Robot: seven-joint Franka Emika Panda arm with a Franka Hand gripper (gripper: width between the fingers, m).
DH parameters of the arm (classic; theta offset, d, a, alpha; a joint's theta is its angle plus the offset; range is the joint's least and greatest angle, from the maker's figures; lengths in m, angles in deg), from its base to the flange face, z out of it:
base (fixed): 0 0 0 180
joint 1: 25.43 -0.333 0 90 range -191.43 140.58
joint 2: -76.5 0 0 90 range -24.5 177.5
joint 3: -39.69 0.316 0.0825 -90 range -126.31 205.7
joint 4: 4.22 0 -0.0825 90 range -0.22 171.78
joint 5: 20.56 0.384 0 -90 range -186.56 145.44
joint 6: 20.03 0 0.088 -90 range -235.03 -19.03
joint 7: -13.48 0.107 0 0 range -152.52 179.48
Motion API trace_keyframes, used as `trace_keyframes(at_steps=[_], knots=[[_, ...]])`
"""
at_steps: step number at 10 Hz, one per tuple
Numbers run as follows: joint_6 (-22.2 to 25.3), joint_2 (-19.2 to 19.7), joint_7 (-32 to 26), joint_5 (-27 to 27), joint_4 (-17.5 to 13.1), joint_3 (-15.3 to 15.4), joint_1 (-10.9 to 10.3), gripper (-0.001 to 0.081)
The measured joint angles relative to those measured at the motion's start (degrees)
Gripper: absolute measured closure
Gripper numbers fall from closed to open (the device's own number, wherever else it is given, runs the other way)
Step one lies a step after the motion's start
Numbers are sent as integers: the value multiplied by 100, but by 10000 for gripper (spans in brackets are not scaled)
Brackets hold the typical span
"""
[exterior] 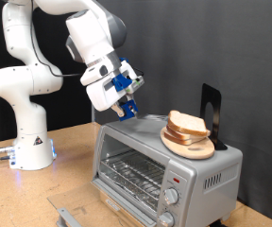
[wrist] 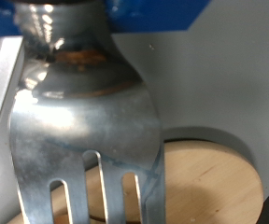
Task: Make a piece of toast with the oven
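The silver-grey oven (exterior: 188, 175) stands at the exterior view's lower right with its door (exterior: 75, 214) hanging open and the wire rack (exterior: 131, 173) showing. The stack of toast (exterior: 187, 125) slices lies on a round wooden plate (exterior: 189, 144) on the oven's top. My gripper (exterior: 126, 107), with blue fingers, hovers above the oven's top left corner, to the left of the toast. It is shut on the handle of a metal fork (wrist: 88, 140). In the wrist view the tines point down at the wooden plate (wrist: 214, 182). The toast does not show there.
A black upright object (exterior: 211, 112) stands on the oven top behind the plate. The robot's white base (exterior: 27, 142) stands on the wooden table (exterior: 70, 170) to the left. A black curtain fills the background.
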Motion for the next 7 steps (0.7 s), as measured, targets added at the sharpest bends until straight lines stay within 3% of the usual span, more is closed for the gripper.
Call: trace_keyframes(at_steps=[7], knots=[[-187, 160, 354, -141, -22, 231, 3, 438]])
